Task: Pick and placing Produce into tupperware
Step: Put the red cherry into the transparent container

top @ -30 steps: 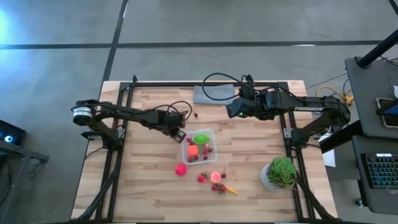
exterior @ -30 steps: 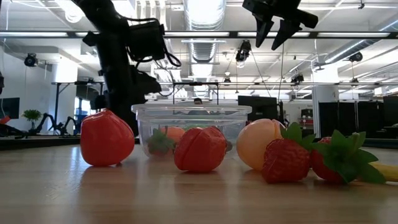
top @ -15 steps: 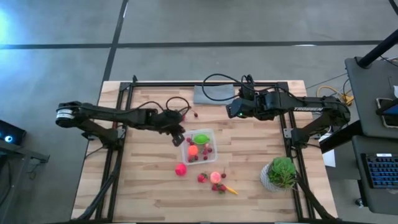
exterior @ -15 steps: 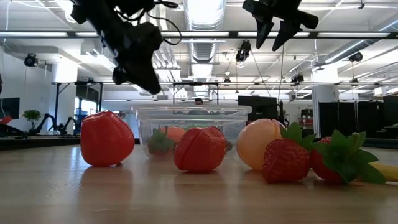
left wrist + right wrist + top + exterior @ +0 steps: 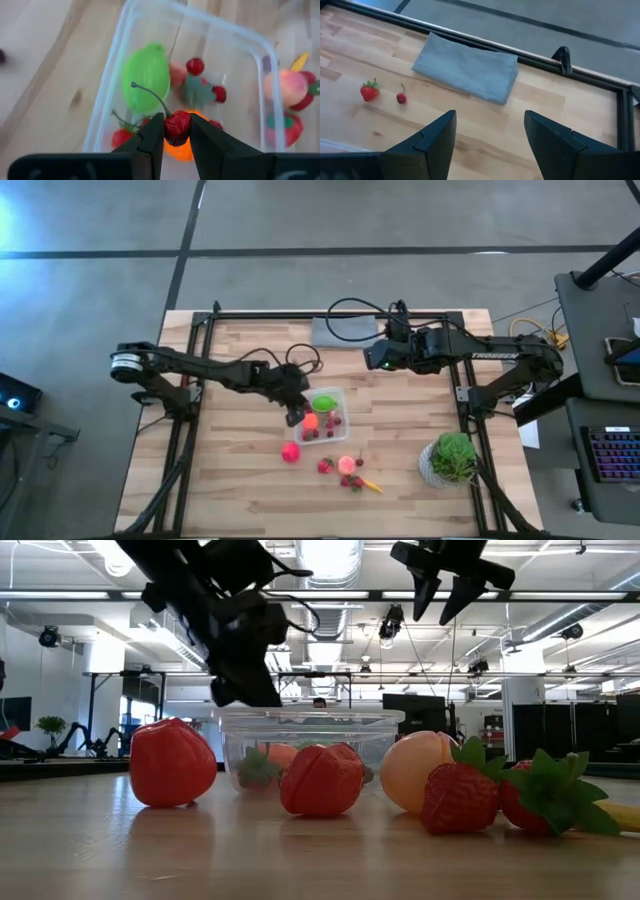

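Task status: partly done.

In the tupperware [image 5: 260,65], near mid-desk [image 5: 230,470]: a green fruit [image 5: 145,82], an orange ball [image 5: 310,420], several small dark-red berries [image 5: 195,66]. Exact berry count not settled, the pieces overlapping behind the clear wall.

In transit: one dark-red cherry [image 5: 177,126] with a curved stem, clenched between the fingers of the left tool [image 5: 176,134], held above the box's near edge, over the orange ball. Not yet released. Judged the step in hand: lowering and dropping this piece inside.

Left on the desk, outside the box:
- bright pink ball [image 5: 290,452], just beside the box's front-left corner;
- peach ball [image 5: 346,465], in front of the box;
- strawberries [image 5: 326,466] clustered round the peach ball, two with green leaves seen at the right of the low view;
- small yellow-orange piece [image 5: 371,485] at the cluster's edge, possibly a carrot;
- a strawberry [image 5: 368,91] and a cherry-like berry [image 5: 401,98], well apart from the rest, near the grey cloth [image 5: 466,67] at the back of the desk.

Right tool [image 5: 487,145]: raised over the back of the desk, fingers spread, holding nothing, waiting.

Potted plant [image 5: 453,458]: at the front-right corner, not part of the job.

Estimate: about half of the produce boxed; at least six pieces still to move.
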